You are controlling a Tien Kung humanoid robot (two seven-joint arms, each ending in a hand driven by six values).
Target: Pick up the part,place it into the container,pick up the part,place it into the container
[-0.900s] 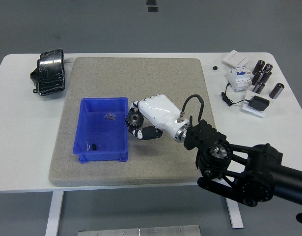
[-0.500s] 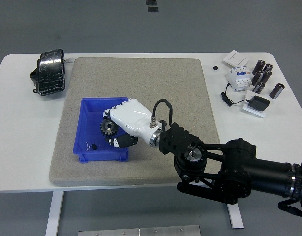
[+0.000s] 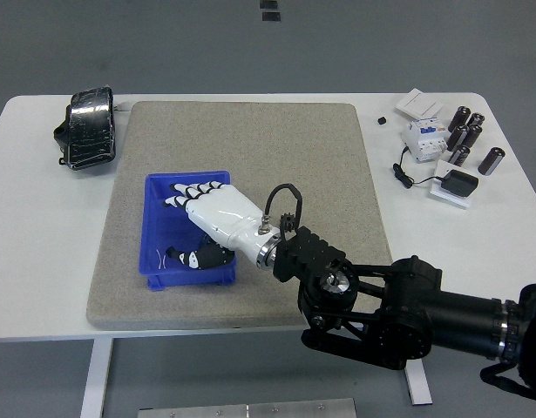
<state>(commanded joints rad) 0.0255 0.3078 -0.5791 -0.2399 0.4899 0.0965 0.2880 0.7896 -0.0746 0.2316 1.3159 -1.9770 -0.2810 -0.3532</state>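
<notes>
fingers (image 3: pixel 191 189) of the right hand (image 3: pixel 213 213) lie straight and spread wide over the blue container (image 3: pixel 159 202), holding nothing; the thumb (image 3: pixel 202 257) sticks out low toward the bin's near wall. the gear-like part cannot be made out: the white palm covers the right part of the bin's inside, so whether it lies beneath is hidden. only a small dark bit (image 3: pixel 173 256) shows by the thumb near the bin's front, too small to tell what it is.

going from the left: a black, glossy wrapped bundle (image 3: pixel 86 127) sits on the white table (image 3: pixel 41 261) near its far left corner, just beside the grey mat (image 3: pixel 250 139). the container stands on the left part of that mat, toward its near edge. the hand reaches into it from the right, its white back upward, joined at a metal wrist to the black right arm (image 3: pixel 398 313), which runs in from the lower right corner across the table's near edge.

far right on the table, well apart from the mat, are a white electrical device (image 3: pixel 422 136), several dark cylinders (image 3: pixel 466 135), a black adapter with a cable (image 3: pixel 457 185), and a small black piece (image 3: pixel 382 120).
</notes>
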